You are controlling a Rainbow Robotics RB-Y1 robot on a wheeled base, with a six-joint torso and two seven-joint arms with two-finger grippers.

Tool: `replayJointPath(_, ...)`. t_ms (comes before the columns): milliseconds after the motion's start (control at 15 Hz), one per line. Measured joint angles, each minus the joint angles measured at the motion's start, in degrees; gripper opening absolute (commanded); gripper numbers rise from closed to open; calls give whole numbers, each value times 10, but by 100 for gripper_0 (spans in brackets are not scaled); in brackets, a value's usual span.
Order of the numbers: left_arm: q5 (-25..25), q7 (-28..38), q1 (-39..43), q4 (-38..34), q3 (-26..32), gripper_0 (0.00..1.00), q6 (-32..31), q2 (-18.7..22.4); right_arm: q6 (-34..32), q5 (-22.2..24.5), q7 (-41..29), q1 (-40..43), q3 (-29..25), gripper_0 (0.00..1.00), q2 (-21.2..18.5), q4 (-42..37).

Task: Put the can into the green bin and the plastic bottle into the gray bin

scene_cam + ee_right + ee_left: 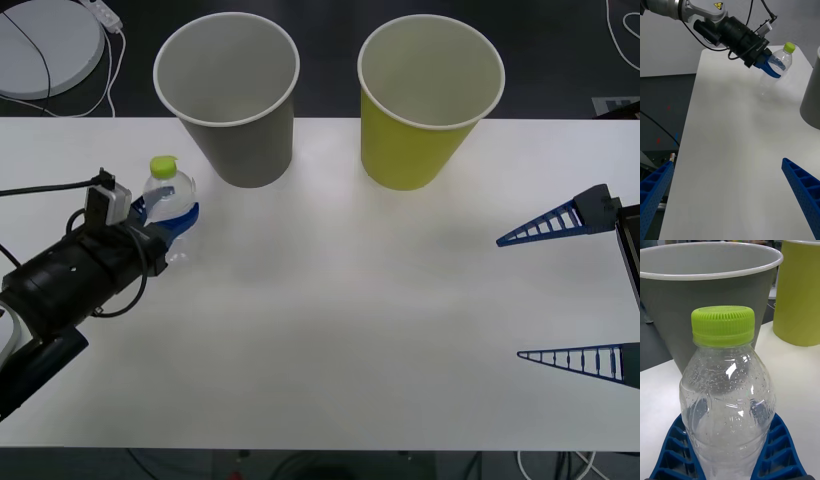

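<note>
- Left gripper (172, 212) at table's (340, 330) left side, clamped round bottle (168, 200), upright, just before gray bin (228, 100).
- Green bin (428, 100) beside gray one, farther right.
- Right gripper (560, 290) at right edge, spread wide, holding nothing.

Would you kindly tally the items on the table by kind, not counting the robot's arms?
Paper cup bins: 2, the gray bin and the green bin.
Plastic bottles: 1, the plastic bottle, held by the left claw.
Total: 3.
</note>
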Motion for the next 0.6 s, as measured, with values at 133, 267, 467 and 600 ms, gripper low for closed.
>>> replayJointPath(133, 0, 5, 23, -22, 14, 0, -7, 7, 0, 0, 0, 0, 0, 100, 0, 0)
replayJointPath(267, 0, 12, 46, -44, 46, 0, -42, 12, 0, 0, 0, 0, 0, 100, 0, 0)
replayJointPath(467, 0, 27, 68, -69, 96, 0, -105, 18, 0, 0, 0, 0, 0, 100, 0, 0)
replayJointPath(600, -1, 37, 77, -81, 125, 0, -144, 25, 0, 0, 0, 0, 0, 100, 0, 0)
